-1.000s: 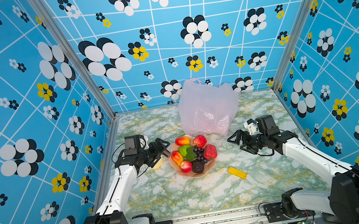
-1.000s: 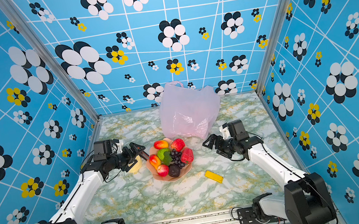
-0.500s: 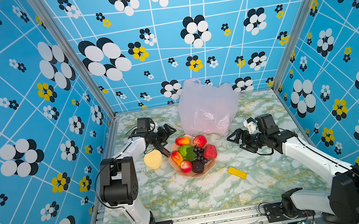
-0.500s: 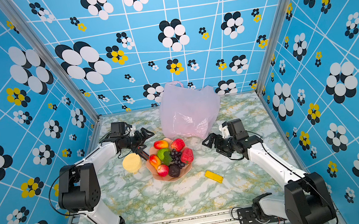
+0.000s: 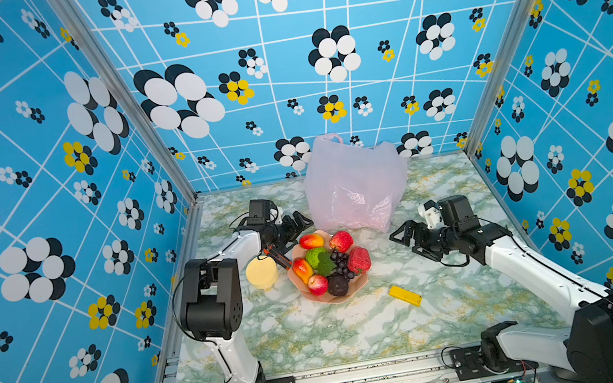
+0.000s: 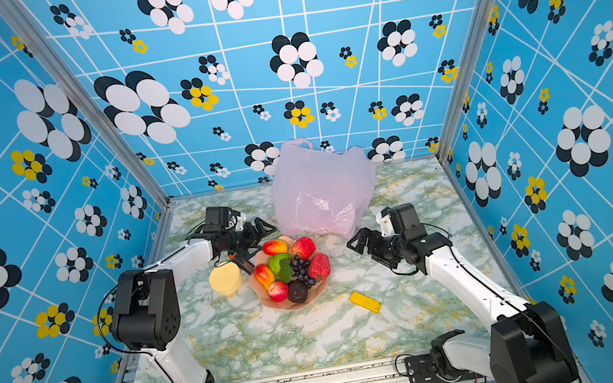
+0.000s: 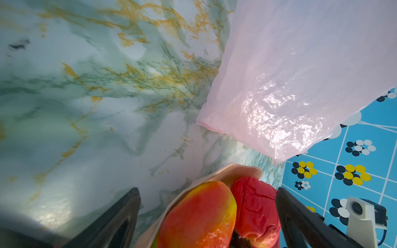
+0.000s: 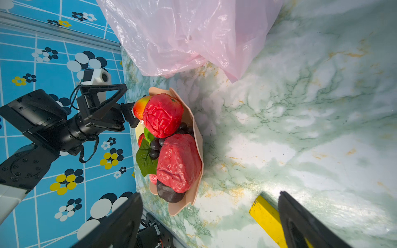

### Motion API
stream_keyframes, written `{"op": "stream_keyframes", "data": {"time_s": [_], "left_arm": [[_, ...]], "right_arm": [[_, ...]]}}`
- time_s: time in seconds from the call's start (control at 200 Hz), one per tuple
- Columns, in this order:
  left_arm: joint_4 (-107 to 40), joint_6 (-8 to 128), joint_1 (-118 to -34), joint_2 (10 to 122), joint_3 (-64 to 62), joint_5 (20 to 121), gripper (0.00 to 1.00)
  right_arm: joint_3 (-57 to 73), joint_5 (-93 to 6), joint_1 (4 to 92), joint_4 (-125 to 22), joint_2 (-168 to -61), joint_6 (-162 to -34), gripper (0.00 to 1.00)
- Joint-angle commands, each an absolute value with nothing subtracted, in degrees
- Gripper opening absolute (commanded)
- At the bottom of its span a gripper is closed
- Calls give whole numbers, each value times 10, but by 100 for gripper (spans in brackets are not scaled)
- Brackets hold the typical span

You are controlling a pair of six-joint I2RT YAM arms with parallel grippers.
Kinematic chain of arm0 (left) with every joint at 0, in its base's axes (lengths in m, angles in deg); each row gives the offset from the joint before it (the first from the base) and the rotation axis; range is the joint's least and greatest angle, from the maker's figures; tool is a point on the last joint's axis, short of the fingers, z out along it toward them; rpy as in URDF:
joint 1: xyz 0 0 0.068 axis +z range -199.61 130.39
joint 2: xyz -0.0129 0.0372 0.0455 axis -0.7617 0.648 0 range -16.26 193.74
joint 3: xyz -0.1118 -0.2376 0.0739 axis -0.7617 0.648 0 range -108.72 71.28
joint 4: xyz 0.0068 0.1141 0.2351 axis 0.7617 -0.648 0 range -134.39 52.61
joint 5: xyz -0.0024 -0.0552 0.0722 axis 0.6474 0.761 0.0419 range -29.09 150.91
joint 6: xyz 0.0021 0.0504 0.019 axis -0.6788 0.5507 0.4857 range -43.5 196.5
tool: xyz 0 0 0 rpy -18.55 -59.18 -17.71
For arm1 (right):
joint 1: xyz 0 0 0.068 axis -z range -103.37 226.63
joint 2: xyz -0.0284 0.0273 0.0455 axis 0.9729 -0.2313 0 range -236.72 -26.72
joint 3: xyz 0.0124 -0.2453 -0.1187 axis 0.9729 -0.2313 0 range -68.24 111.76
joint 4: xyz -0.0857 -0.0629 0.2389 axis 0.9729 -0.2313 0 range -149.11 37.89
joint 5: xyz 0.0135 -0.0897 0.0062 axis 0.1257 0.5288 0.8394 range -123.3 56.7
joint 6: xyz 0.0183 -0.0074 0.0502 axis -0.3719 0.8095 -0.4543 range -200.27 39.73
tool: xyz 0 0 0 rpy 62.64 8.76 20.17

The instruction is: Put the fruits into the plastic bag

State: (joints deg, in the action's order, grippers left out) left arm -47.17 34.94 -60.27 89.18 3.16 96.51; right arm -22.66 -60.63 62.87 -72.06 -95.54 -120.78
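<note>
Fruit-picking stage by the look of it, nothing bagged yet. Heap of small glossy toy fruits (image 5: 329, 262) on a salmon-pink scalloped plate (image 5: 339, 298) mid-table, just in front of the thin translucent pale-pink plastic bag (image 5: 355, 188) standing at the back.

Left hand (image 5: 300, 227) wide open and empty, hovering right by the red-yellow mango (image 7: 199, 214) at the plate's far rim. Right hand (image 5: 406, 244) also spread wide, holding nothing, off on the plate's other side.

Best to take that mango first: straddle it squarely, close gently — glossy, probably slippery. Worth watching the wrinkled red fruit (image 7: 255, 206) right next to it, easy to bump off the pile. Can't tell whether the bag mouth is open, so probably a job for the right hand.

Pale yellow rounded lump (image 5: 261, 272) near the left arm and flat yellow rectangular block (image 5: 404, 295) on the marble-pattern table (image 5: 321, 337) — not fruit, leave alone.
</note>
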Motion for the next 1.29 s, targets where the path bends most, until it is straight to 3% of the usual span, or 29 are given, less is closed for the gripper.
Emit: {"op": "stream_keyframes", "data": {"time_s": [0.0,1.29], "left_arm": [[-465,346,-614,897,19,973,99],[-423,305,-705,861,86,953,99]], "right_arm": [[-233,-601,625,-721,-947,-1205,99],[-243,-601,621,-707,-959,-1207,99]]}}
